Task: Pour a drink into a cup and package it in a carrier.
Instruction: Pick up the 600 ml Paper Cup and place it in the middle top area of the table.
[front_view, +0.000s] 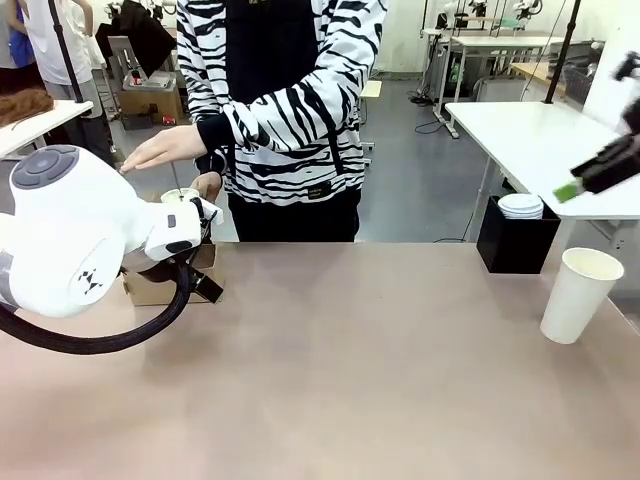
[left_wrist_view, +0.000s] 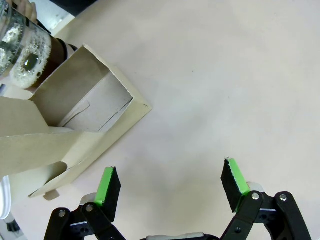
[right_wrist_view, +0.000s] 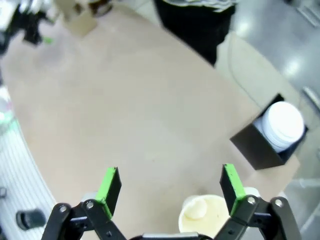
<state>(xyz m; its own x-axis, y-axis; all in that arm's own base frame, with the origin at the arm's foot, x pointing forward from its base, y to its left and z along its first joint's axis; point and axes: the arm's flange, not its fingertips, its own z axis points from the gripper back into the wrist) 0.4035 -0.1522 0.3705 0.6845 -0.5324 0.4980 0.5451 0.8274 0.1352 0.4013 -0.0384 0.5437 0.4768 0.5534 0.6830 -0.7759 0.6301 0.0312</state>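
Far right, cup (front_view: 580, 295) upright, mouth up, carrier (left_wrist_view: 75, 82) probably opening upward

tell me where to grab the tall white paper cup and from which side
Probably the side wall, around mid-height, coming in level from the robot's side. The tall white tapered paper cup stands upright, open and lidless, so a grip from above would meet only its thin rim. The taper widens upward, which should resist slipping.
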